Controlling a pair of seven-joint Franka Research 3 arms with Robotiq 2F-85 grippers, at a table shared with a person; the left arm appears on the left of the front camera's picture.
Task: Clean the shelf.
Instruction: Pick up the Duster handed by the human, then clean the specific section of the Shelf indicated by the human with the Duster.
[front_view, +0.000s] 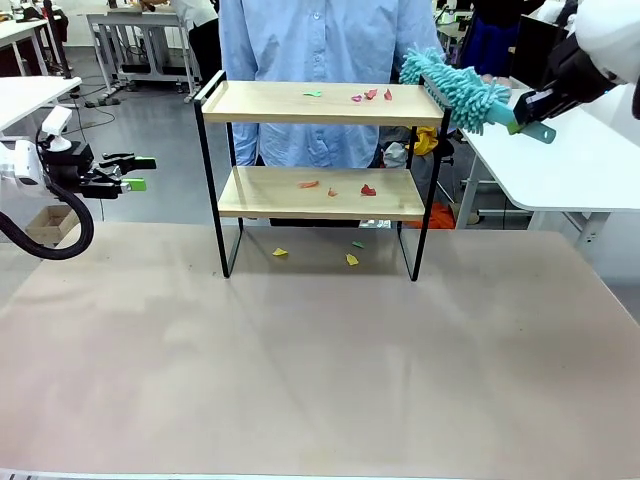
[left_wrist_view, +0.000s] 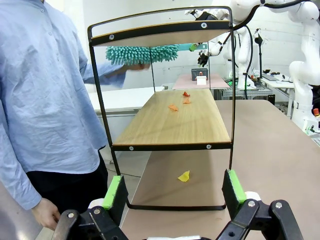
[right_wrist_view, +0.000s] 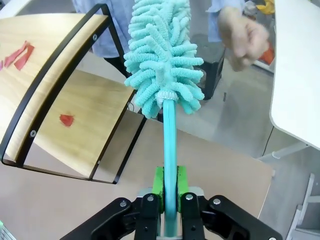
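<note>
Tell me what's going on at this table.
The right gripper is shut on a teal duster, whose head is at the right end of the shelf's top board. Paper scraps lie on both boards and on the table beneath. The left gripper hangs open at the left. A person stands behind the shelf.

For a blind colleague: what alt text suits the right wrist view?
The right tool is shut on the handle of a teal fluffy duster, its head beside the shelf; red scraps lie on both boards.

no readable text, no labels, no brand marks, no numbers on anything
</note>
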